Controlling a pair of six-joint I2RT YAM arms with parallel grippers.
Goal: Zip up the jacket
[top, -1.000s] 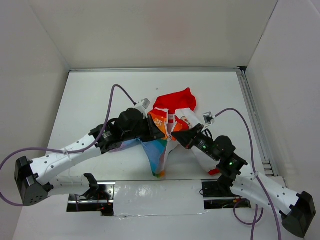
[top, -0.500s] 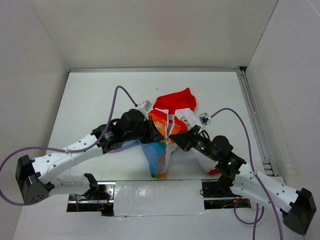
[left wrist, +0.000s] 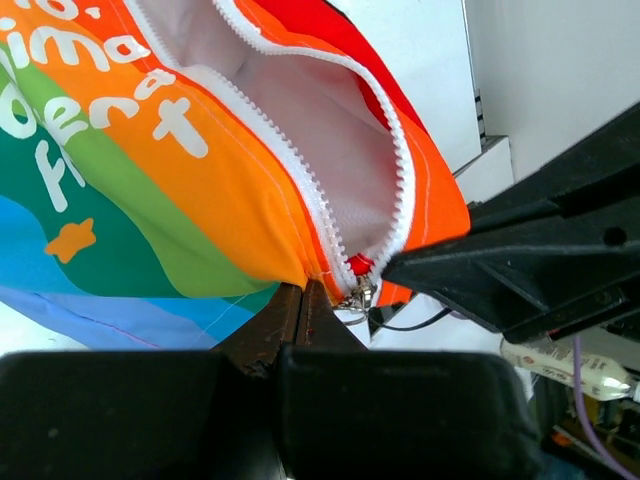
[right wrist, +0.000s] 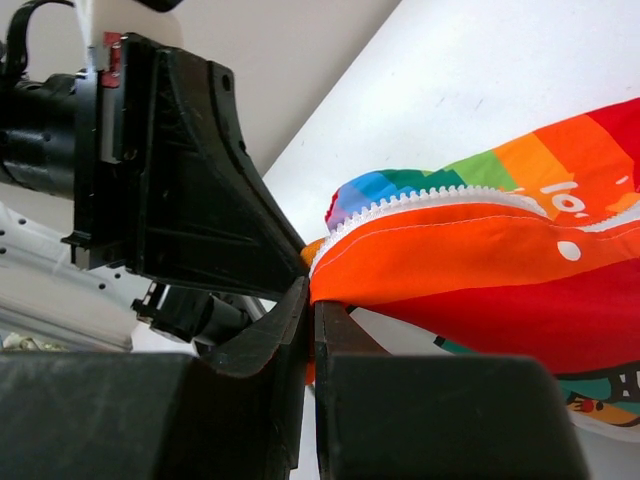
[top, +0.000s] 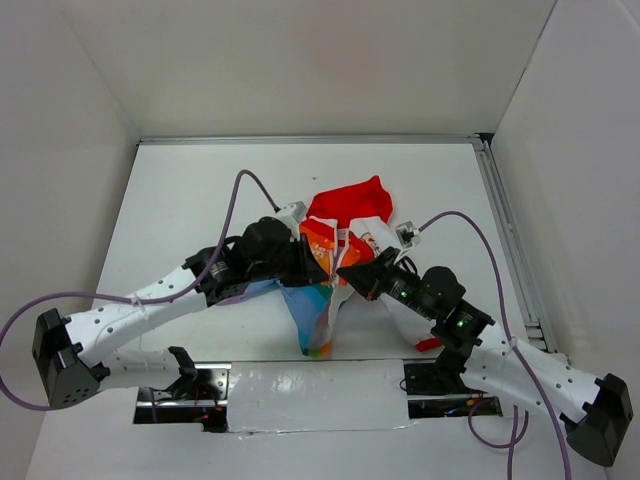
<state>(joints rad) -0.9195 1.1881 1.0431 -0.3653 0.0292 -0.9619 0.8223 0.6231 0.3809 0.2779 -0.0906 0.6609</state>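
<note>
The jacket (top: 335,250) lies bunched in the middle of the table, red hood (top: 350,200) at the back, rainbow panel hanging toward the front. My left gripper (top: 318,266) is shut on the jacket's rainbow fabric (left wrist: 200,170) right beside the metal zipper slider (left wrist: 357,292). Its fingertips (left wrist: 303,292) are pressed together. The white zipper teeth (left wrist: 310,190) above the slider stand apart. My right gripper (top: 346,272) is shut on the orange edge of the jacket (right wrist: 450,250) next to the zipper teeth (right wrist: 430,198). The two grippers nearly touch.
A red cuff (top: 428,343) peeks out under my right arm. A metal rail (top: 505,240) runs along the table's right edge. White walls enclose the table on three sides. Purple cables (top: 235,200) arc above both arms.
My right gripper has shifted slightly left, closer to the left gripper. The left arm has edged a little to the right. Both stay shut on the jacket.
</note>
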